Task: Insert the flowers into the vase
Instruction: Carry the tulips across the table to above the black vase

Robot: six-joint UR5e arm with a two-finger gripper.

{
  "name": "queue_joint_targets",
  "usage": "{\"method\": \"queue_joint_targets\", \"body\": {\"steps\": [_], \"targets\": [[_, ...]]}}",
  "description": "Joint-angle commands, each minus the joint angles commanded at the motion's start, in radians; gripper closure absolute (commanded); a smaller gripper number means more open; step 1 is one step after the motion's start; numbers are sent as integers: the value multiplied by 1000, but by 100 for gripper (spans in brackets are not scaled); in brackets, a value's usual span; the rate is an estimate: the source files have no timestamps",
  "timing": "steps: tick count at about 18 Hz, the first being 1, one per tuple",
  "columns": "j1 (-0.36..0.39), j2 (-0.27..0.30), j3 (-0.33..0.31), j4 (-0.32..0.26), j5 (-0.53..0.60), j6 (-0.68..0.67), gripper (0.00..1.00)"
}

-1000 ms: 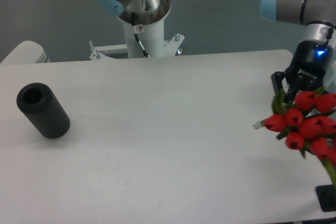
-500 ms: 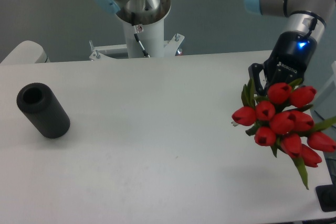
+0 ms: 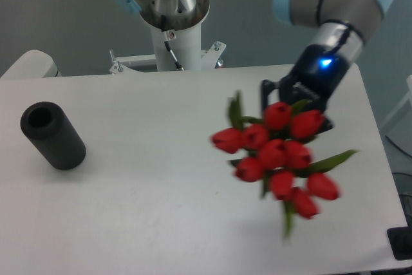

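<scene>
Gripper (image 3: 291,101) pinches the flowers (image 3: 278,156) aloft, well right of the vase (image 3: 52,135); risk: bunch, wider than the vase hole, snags on the rim and tips it.

gripper (image 3: 291,98): mostly hidden behind the blooms, carrying them above the table | flowers (image 3: 278,159): red tulip bunch, motion-blurred, right of centre | vase (image 3: 53,136): black cylinder on white table (image 3: 161,178), far left, well apart from flowers
</scene>
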Motion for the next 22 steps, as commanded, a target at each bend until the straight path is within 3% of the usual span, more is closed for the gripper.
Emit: {"method": "queue_joint_targets", "body": {"steps": [3, 6, 13, 18, 22], "targets": [[-12, 72, -152, 8, -129, 23, 100], [-61, 156, -284, 14, -155, 89, 100], [-225, 351, -408, 12, -157, 87, 100], [-353, 355, -431, 12, -146, 90, 100], [-385, 296, -427, 15, -143, 113, 100]]}}
